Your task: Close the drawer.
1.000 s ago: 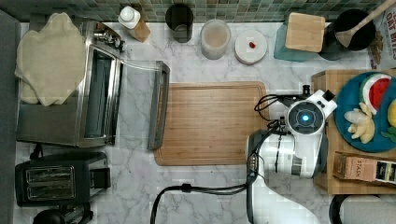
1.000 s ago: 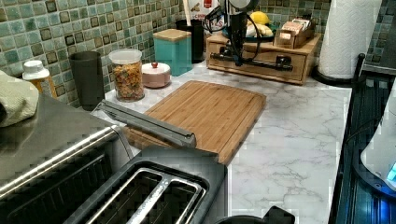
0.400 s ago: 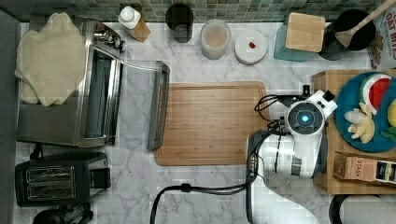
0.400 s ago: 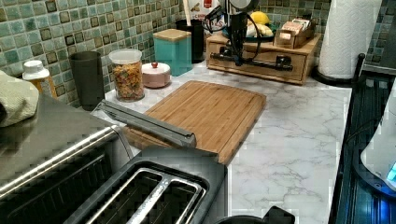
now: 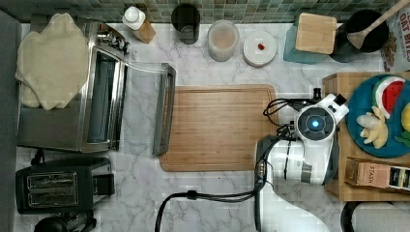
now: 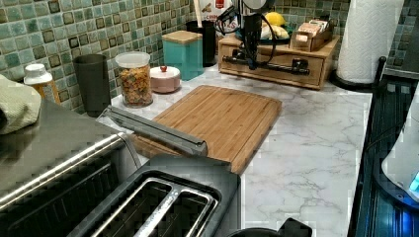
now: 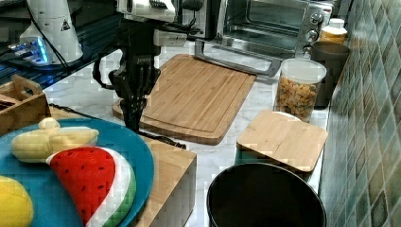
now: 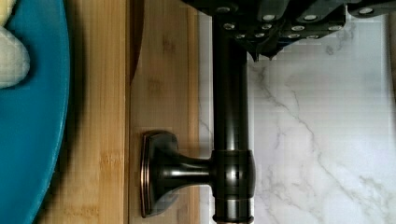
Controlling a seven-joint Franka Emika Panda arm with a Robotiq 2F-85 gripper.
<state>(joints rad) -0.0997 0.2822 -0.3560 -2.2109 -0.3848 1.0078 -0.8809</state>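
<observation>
The arm reached straight down at the right of the top view, its gripper [image 7: 134, 109] against the drawer [image 6: 276, 66], upper right in the left view, nearly flush with the cabinet [image 5: 338, 188]. The claw was closed. A box [image 5: 374, 174] read "STASH"

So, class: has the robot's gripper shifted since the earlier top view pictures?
No. In the top view, the gripper sits at the same spot beside the cutting board edge.

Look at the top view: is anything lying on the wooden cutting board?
No. The cutting board shows only bare wood grain, with the robot arm beside it at the top view's right.
</observation>
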